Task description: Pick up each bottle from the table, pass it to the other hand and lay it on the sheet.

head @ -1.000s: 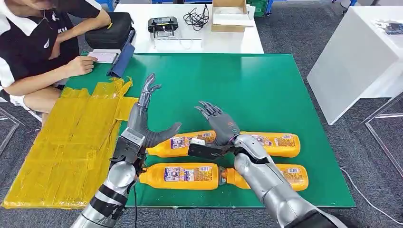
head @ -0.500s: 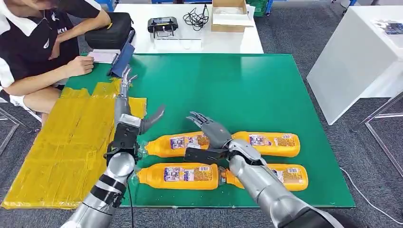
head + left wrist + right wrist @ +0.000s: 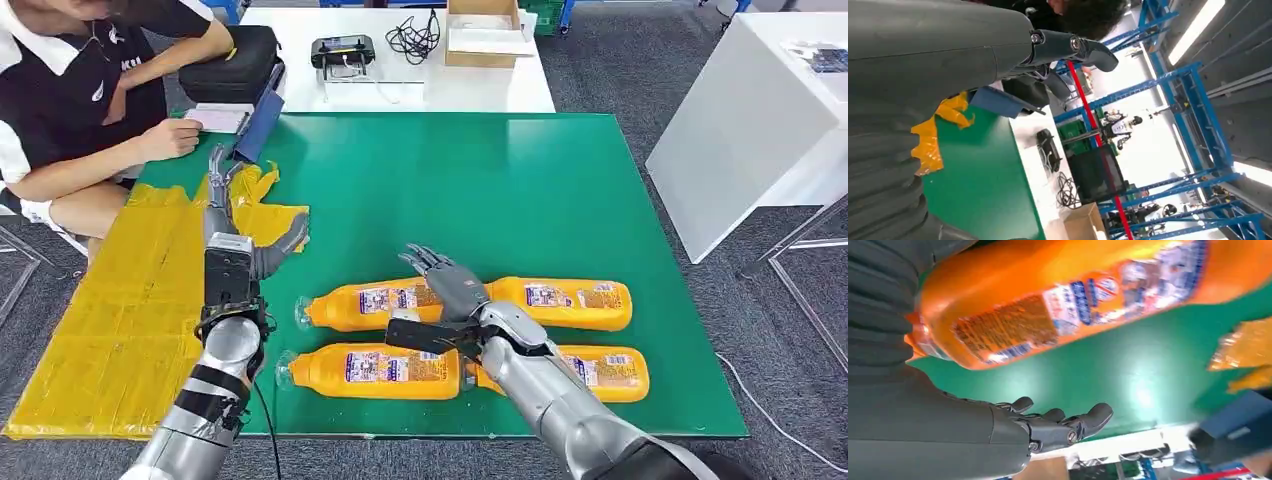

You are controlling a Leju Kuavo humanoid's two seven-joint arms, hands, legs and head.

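Several orange bottles lie on their sides on the green table (image 3: 480, 180). The near-left bottle (image 3: 375, 371) and the far-left bottle (image 3: 365, 305) have their caps pointing left. A far-right bottle (image 3: 565, 302) and a near-right bottle (image 3: 605, 372) lie beyond my right arm. My right hand (image 3: 445, 290) hovers open over the far-left bottle, fingers spread; in the right wrist view that bottle (image 3: 1058, 310) lies just beside the open fingers (image 3: 1063, 425). My left hand (image 3: 232, 240) is raised, open and holding nothing, above the edge of the yellow sheet (image 3: 130, 310).
A person (image 3: 70, 100) sits at the table's far-left corner with a hand near a notepad (image 3: 218, 118). A white table (image 3: 400, 60) behind carries a controller, cables and a box. Another white table (image 3: 760, 120) stands to the right.
My left hand has swung left from beside the far-left bottle to above the yellow sheet. My right hand has lowered slightly toward the far-left bottle.
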